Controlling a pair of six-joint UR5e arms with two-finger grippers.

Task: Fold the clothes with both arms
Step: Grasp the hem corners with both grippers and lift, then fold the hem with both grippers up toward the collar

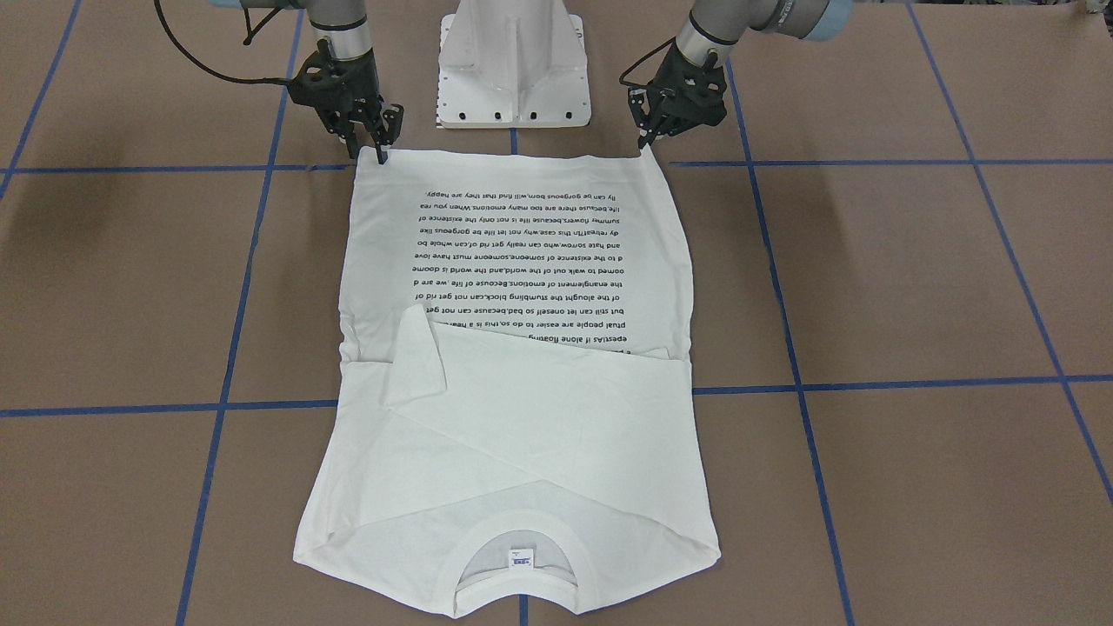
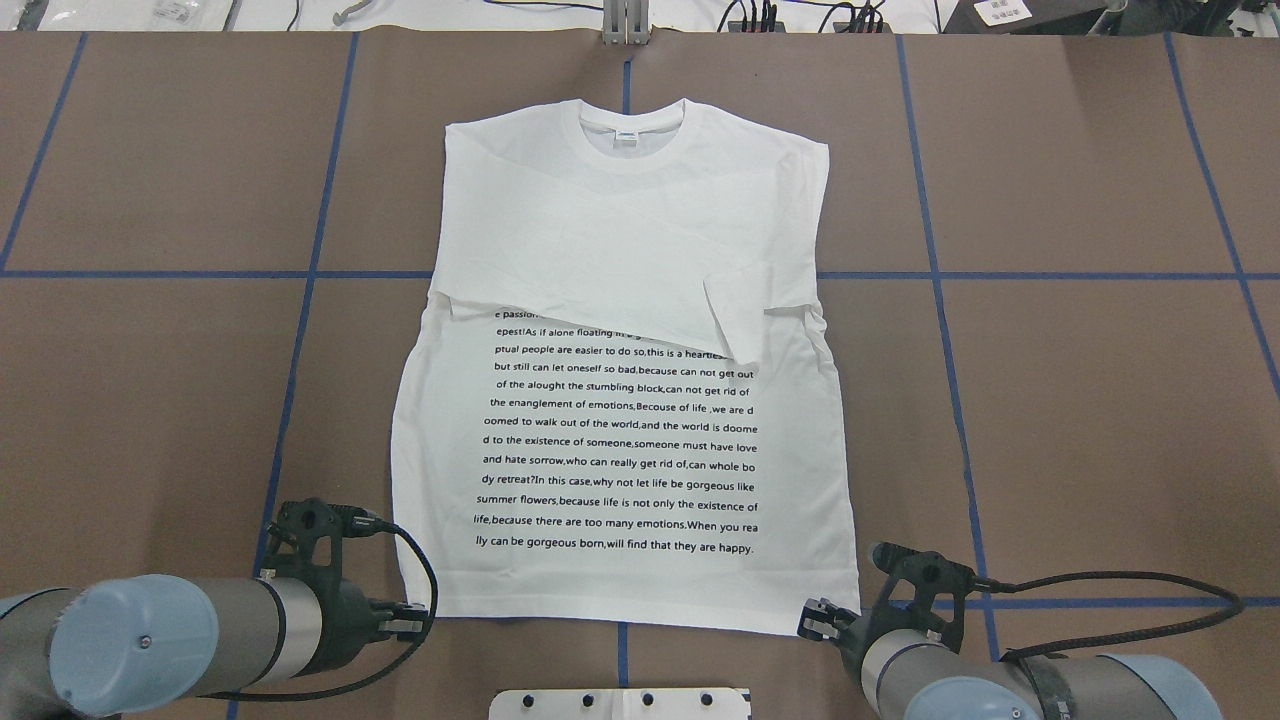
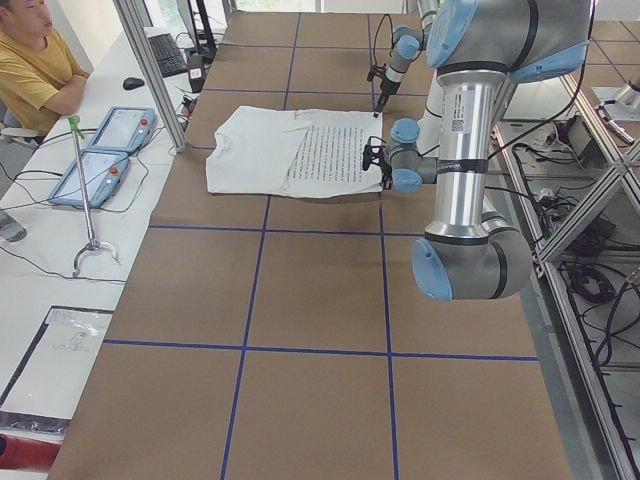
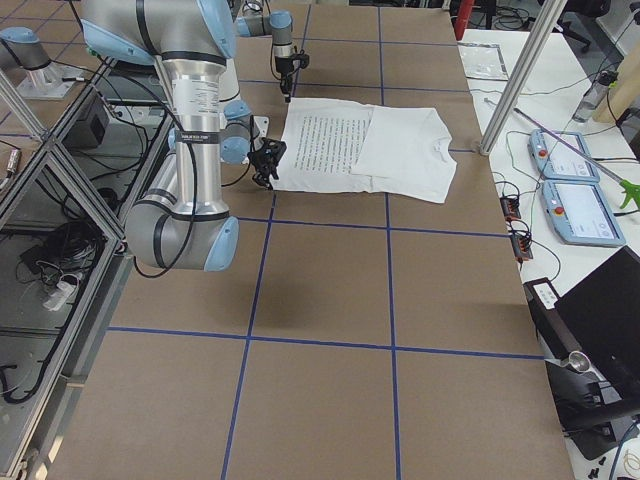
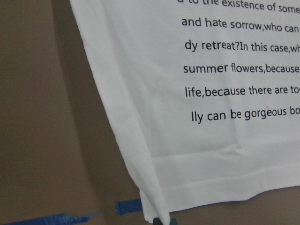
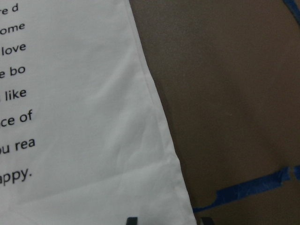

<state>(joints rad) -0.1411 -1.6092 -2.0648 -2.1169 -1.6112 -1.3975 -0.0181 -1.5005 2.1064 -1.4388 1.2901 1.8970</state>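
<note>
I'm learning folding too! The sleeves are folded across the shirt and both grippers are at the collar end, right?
No. The sleeves are folded across the shirt, but the overhead exterior view shows the left gripper and right gripper at the hem corners, opposite the collar.

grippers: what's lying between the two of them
Overhead view shows the hem of the shirt running from left gripper to right gripper, with the white pedestal base just below it in the picture.
</note>
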